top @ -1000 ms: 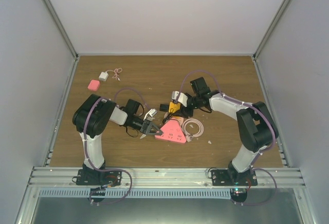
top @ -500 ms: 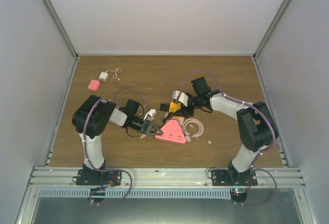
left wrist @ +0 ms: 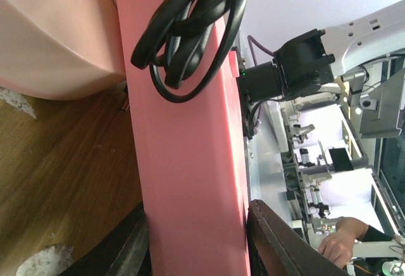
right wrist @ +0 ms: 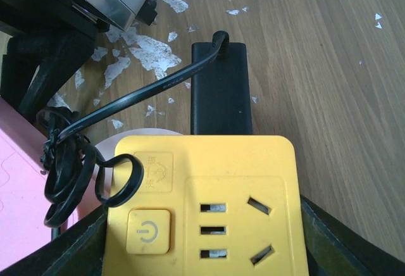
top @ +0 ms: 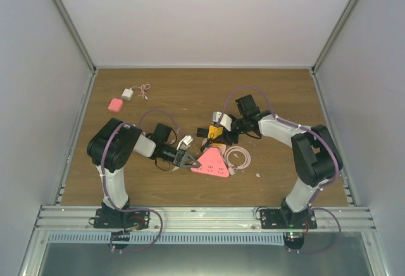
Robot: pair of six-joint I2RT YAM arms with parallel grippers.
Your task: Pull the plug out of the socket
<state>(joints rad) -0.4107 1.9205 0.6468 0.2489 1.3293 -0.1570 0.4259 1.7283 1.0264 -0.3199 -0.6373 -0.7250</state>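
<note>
Wood tabletop. Left gripper (top: 191, 159) clamped on pink power strip (left wrist: 190, 162), right gripper (top: 215, 129) on yellow adapter (right wrist: 209, 200). Brace strip; draw adapter straight back wristward.

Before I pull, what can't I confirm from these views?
- Right wrist: whether the black plug is seated in the yellow socket block; the block covers the joint.
- Top external: that joint is too small, partly under the right gripper.
- Left wrist: the pink power strip runs down the middle of the frame; its outlets are unseen.
</note>
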